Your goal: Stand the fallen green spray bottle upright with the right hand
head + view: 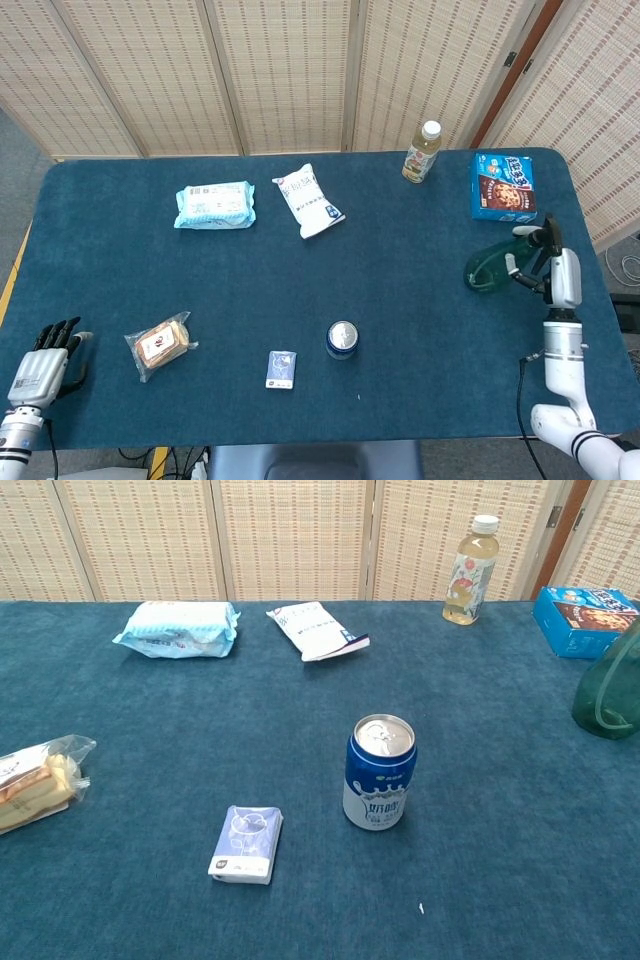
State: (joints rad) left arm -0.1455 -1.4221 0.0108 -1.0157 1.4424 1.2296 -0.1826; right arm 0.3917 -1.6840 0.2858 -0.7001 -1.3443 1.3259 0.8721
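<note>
The green spray bottle (487, 268) stands near the table's right edge, its spray head up by my right hand. In the chest view the green spray bottle (608, 685) shows at the right border, upright or nearly so, cut off by the frame. My right hand (545, 262) is at the bottle's neck with its dark fingers (527, 277) around it. That hand does not show in the chest view. At the near left corner my left hand (42, 364) lies on the table, fingers straight, holding nothing.
A blue cookie box (503, 186) lies just behind the bottle and a drink bottle (422, 151) stands at the back. A blue can (342, 339), a small card pack (281, 369), a snack bag (160, 343) and two white pouches (309, 200) are spread over the blue table (400, 270).
</note>
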